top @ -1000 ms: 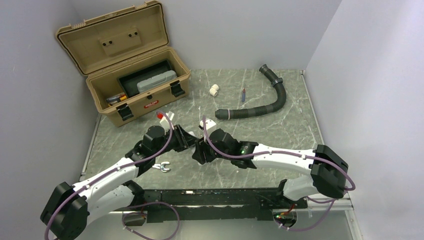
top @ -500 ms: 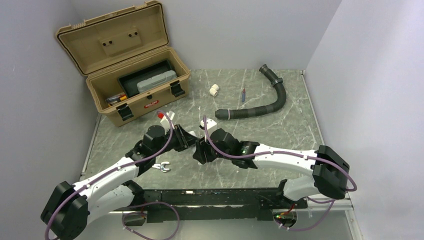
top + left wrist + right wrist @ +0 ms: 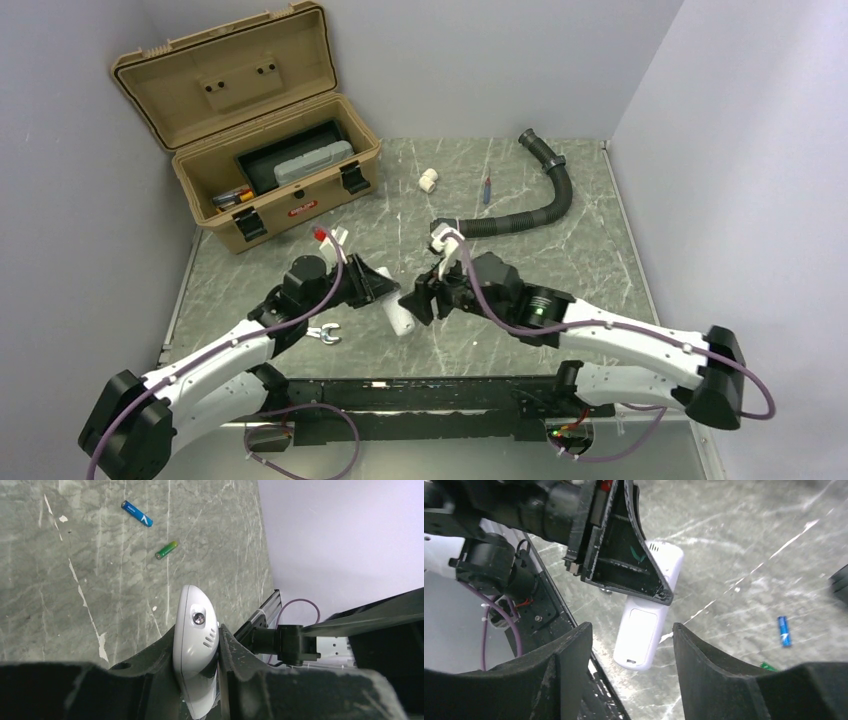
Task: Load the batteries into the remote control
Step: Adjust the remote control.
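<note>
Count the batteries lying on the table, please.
2. The blue battery and the green battery lie apart on the table, past the held remote. Others may be hidden.

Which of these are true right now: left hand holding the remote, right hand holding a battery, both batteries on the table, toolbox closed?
1. The left hand is shut on the remote control. True.
2. The right hand holds the blue battery. False: it is open and empty; that battery lies on the table.
3. The green battery lies on the table, apart from the blue one. True.
4. The toolbox is closed. False: its lid stands open.
</note>
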Available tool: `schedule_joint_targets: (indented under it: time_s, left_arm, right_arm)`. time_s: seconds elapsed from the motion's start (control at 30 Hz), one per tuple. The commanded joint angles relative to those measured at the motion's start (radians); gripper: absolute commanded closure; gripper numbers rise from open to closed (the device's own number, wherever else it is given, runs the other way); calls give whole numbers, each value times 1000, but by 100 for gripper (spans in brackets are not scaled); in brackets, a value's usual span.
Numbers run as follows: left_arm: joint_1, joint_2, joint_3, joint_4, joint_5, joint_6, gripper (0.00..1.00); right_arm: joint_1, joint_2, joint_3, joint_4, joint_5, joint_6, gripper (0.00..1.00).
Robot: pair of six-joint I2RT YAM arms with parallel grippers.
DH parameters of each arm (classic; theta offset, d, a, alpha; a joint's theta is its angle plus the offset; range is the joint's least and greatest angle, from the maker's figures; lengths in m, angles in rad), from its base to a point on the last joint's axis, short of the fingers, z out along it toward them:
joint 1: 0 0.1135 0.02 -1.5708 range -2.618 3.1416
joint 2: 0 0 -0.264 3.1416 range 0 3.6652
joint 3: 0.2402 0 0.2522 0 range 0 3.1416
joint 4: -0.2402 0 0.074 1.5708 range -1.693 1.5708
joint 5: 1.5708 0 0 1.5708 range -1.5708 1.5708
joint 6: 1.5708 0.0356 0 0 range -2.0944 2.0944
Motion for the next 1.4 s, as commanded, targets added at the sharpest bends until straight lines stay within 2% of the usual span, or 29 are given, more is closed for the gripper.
schedule_joint_targets:
  time_s: [0.0, 0.03, 0.07, 0.2, 0.33, 0.4, 0.53, 0.6, 0.73, 0.97, 1.13, 1.37]
  left_arm:
    - [7, -49, -49, 99, 60, 2, 100]
    - [9, -55, -68, 144, 79, -7, 100]
    - [10, -59, -88, 188, 97, -19, 100]
    - [12, -64, -131, 290, 151, -49, 100]
    - [12, -48, -163, 395, 182, -64, 100]
    - [14, -44, -185, 478, 195, -54, 100]
    - [13, -78, -208, 483, 161, -45, 100]
    - [13, -107, -200, 432, 142, -28, 100]
    - [14, -155, -169, 307, 126, -6, 100]
    - [15, -189, -153, 213, 123, -52, 100]
    - [14, -173, -158, 260, 177, -94, 100]
    - [11, -69, -183, 481, 293, -200, 100]
  right_arm:
    - [4, -142, -23, -46, -20, -170, 42]
    - [3, -177, -50, -44, -31, -200, 51]
    - [4, -207, -69, -43, -36, -234, 55]
    - [3, -293, -121, -59, -106, -325, 62]
    - [3, -321, -144, -60, -137, -386, 81]
    - [3, -322, -145, -59, -157, -396, 85]
    - [4, -311, -144, -37, -189, -403, 86]
    - [4, -297, -136, -37, -195, -406, 78]
    - [5, -258, -113, -49, -223, -427, 72]
    - [42, -267, -163, 49, -367, -610, 69]
    - [69, -239, -123, -37, -401, -749, 69]
    - [91, -207, -105, -48, -420, -813, 69]
